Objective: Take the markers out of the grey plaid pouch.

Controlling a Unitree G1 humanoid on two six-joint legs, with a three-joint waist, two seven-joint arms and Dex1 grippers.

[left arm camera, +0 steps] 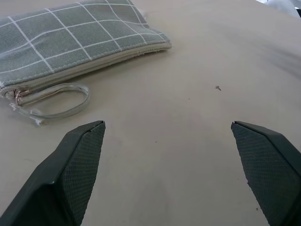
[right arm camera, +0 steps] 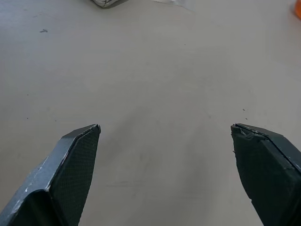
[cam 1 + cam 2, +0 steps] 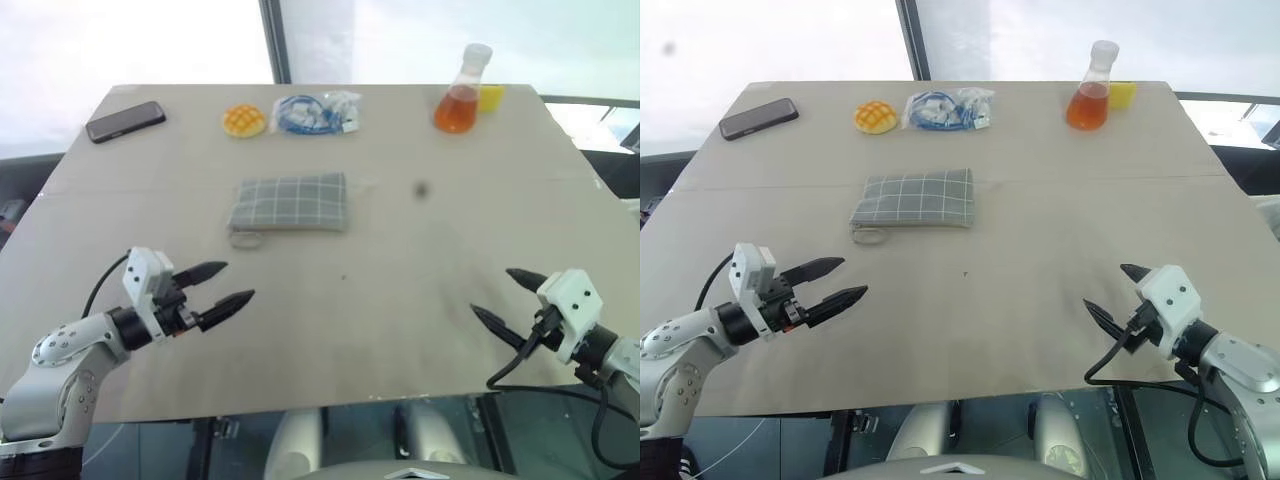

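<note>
Evidently nothing has begun: from the head views the grey plaid pouch [image 3: 289,203] lies zipped flat mid-table, both grippers well short of it, the left gripper [image 3: 220,287] and right gripper [image 3: 508,297] spread wide and empty. Next I'd judge the left gripper must grasp the pouch and lift it. Left wrist view adds the clear loop [image 1: 59,103] at the zip end. Right wrist view gives bare table [image 2: 155,84] before the pouch.

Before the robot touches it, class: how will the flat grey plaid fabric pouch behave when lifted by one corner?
The grey plaid fabric pouch would probably flop and sag, since it lies soft and flat. It looks light, so a push may slide it across the smooth table. Its clear wrist loop would likely dangle.
</note>
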